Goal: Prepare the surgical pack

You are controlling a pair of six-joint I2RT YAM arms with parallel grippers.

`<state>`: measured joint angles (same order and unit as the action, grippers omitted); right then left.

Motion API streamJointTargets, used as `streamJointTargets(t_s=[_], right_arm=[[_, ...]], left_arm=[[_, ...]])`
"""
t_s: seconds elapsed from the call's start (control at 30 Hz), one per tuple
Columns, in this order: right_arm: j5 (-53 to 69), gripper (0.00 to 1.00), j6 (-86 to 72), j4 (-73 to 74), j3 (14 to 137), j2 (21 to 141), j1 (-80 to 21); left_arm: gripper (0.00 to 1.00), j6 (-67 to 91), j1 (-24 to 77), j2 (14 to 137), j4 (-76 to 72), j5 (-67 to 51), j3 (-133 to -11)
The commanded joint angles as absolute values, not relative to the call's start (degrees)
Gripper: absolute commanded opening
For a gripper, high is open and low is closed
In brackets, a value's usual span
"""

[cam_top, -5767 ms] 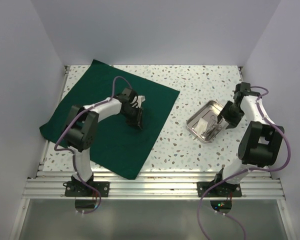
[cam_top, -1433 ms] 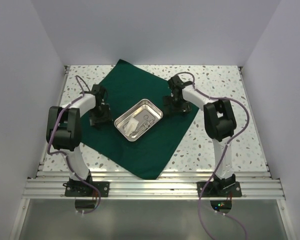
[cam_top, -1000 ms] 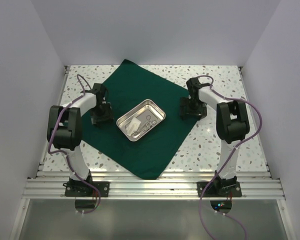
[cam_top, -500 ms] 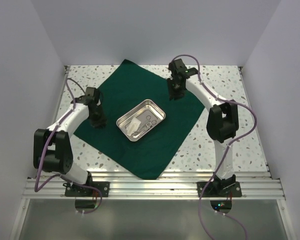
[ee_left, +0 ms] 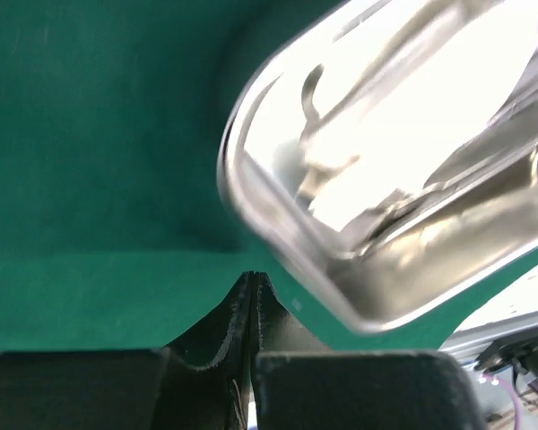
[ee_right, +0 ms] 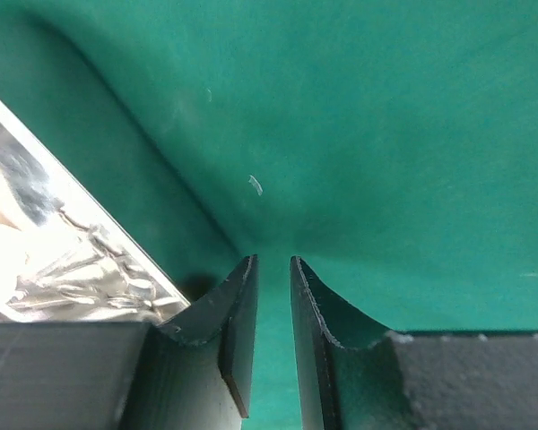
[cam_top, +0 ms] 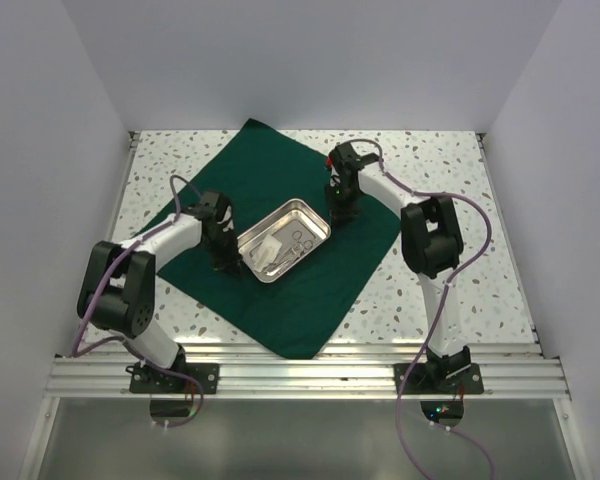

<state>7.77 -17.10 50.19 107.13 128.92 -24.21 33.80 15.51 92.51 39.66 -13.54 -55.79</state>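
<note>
View from above: a dark green cloth (cam_top: 280, 290) lies spread flat like a diamond on a speckled table (cam_top: 430, 160). A shiny steel tray (cam_top: 316, 216) sits at the middle of the cloth, holding steel instruments (cam_top: 297, 245) and a white strip (cam_top: 267, 250). The left gripper (cam_top: 226, 268) points down onto the cloth just beside the tray's near left edge. The right gripper (cam_top: 337, 212) points down onto the cloth just beside the tray's far right corner. In the left wrist view, the left fingers are pressed fully together, tips on a crease in the cloth; whether cloth is caught between them cannot be told. In the right wrist view, the right fingers stand a narrow gap apart, with nothing between them.
</note>
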Motion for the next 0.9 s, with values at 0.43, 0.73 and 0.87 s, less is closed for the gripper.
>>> streamJointTargets(t_s=[0.43,0.73,0.87], right_arm=[[15.6,0.25,-18.7,48.1,99.1,121.2,-30.8],[16.1,0.25,-18.0,49.4,98.3,120.3,-31.2],[16.4,0.26,-17.8,49.7,99.3,121.0,-31.2]], left_arm=[[0.06,31.8,9.8,102.3,41.0,-11.1,-71.5],[0.08,30.8,9.1,103.7,40.3,-11.9,-71.6],[0.08,30.8,9.1,103.9,39.8,-12.0,-70.9]])
